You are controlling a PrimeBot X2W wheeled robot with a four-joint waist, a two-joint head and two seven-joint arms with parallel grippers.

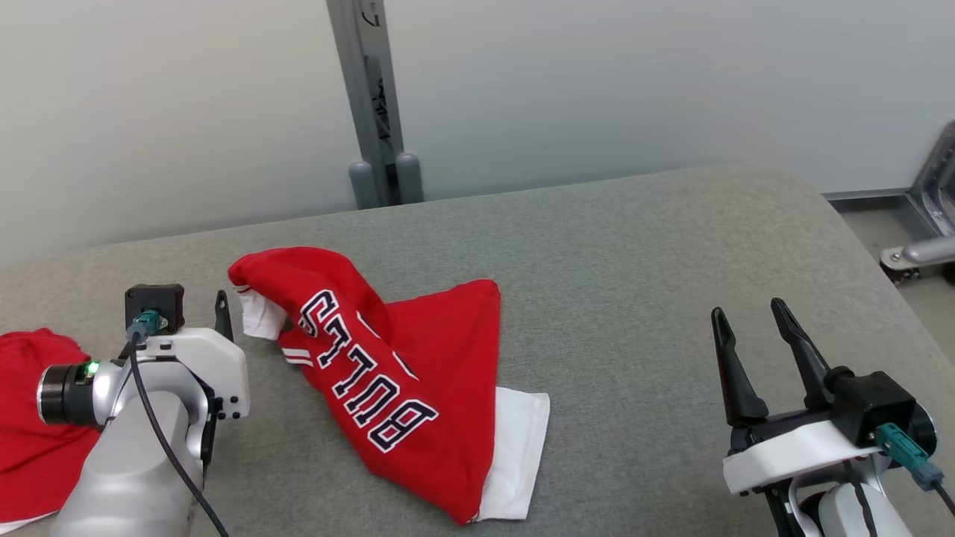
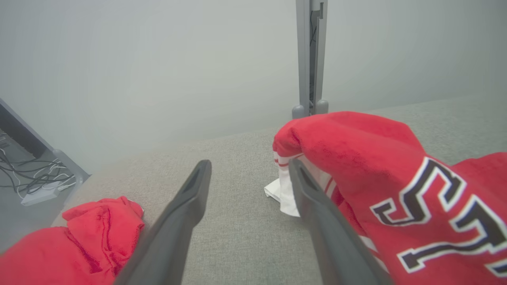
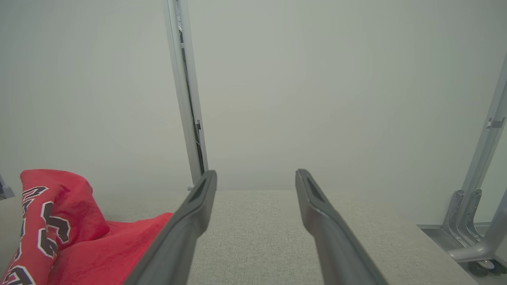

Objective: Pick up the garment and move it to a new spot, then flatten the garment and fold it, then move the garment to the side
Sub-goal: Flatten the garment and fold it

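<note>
Red jersey (image 1: 403, 373) is lying bunched on the grey table (image 1: 634, 283), just off the head view's middle toward 7 o'clock. Dark lettering is facing up, and white fabric is showing at its 5 o'clock and 10 o'clock ends. One hump is standing up at the 10 o'clock end.

Left gripper (image 2: 249, 166) is sitting at 8 o'clock in the head view, just beside that raised end, jaws standing wide apart and gripping nothing. In the left wrist view one finger (image 2: 317, 213) is overlapping the jersey's striped white edge; touching or just in front, hard to say.

Right gripper (image 1: 747, 309) is hovering at 4 o'clock, well apart from the jersey, jaws spread wide and holding nothing, fingers pointing to 12 o'clock.

A second red cloth (image 1: 30, 418) is lying at 8 o'clock by the view's edge, partly hidden by the left arm (image 1: 127, 462). A grey post (image 1: 369, 97) is standing behind the table at 12 o'clock.
</note>
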